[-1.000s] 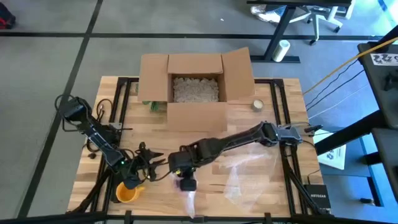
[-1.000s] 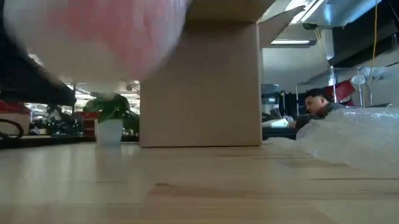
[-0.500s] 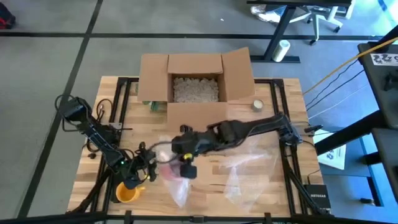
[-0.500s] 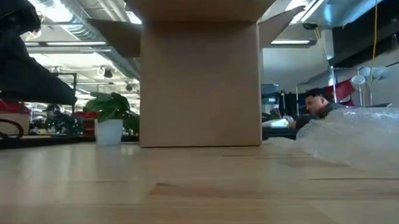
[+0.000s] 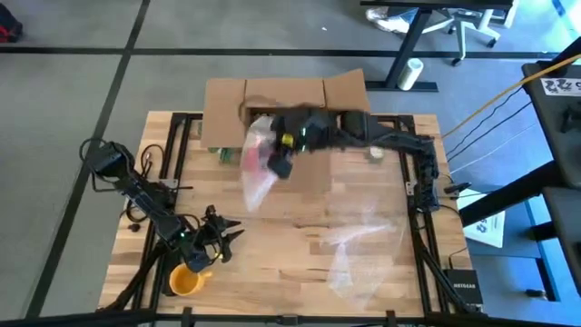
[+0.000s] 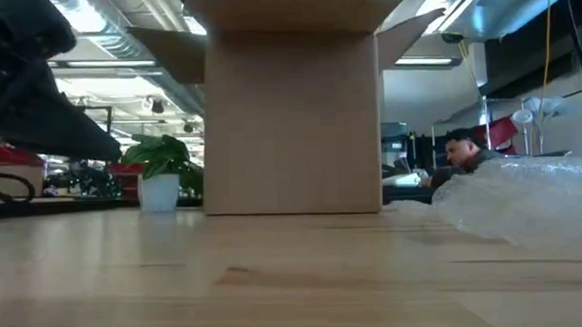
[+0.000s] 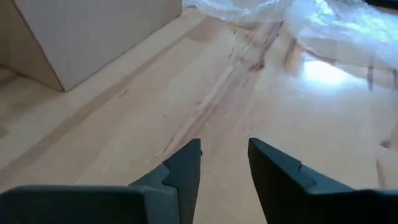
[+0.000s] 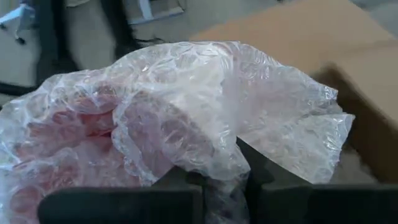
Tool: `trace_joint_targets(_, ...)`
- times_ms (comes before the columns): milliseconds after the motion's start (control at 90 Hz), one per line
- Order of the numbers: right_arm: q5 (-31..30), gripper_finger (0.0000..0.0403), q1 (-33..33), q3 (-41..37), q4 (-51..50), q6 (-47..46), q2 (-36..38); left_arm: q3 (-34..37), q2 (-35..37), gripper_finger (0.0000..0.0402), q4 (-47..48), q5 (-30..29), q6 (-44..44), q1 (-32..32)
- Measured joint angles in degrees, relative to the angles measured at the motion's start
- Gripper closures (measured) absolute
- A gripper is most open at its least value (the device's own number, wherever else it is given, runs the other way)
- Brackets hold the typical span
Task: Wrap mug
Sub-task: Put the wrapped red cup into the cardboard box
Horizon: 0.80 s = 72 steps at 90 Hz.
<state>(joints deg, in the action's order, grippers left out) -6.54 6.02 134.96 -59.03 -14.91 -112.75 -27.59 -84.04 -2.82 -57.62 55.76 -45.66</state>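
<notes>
The right gripper is up near the top middle of the picture from above, over the open box, and its fingers are clamped on a lumpy bundle of bubble wrap. Something pink or red shows through the wrap, so the mug is probably inside it, but I can only see the color, not its shape. A loose tail of wrap hangs down from the bundle toward the front of the box. In the right wrist view the bundle fills most of the picture, with the brown box flap behind it at the upper right. The left gripper sits low at the lower left of the wooden table, and its fingers are apart with nothing between them, just bare wood under them. A yellow cup stands right next to that gripper, near the bottom edge. Another sheet of clear bubble wrap lies flat on the table at the lower right, well apart from the box. A small round thing sits beside the box on the right. In the low view the box stands tall in the middle, a little green plant is at its left, and a person is far back in the room on the right.
</notes>
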Motion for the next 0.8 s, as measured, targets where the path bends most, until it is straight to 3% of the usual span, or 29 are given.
trace_joint_targets(267,9.29,0.0383,10.24,-0.02,-0.05,4.8,-0.09,0.0,4.59,0.0284,0.49,6.97,-10.54,7.02)
trace_joint_targets(556,5.56,0.0383,15.82,0.04,-11.3,5.87,-1.85,0.0,14.42,0.0284,0.52,16.72,-27.86,15.42)
trace_joint_targets(800,5.46,0.0383,16.69,0.02,-17.97,7.29,-8.48,0.0,17.56,0.0284,0.47,19.26,-30.7,16.6)
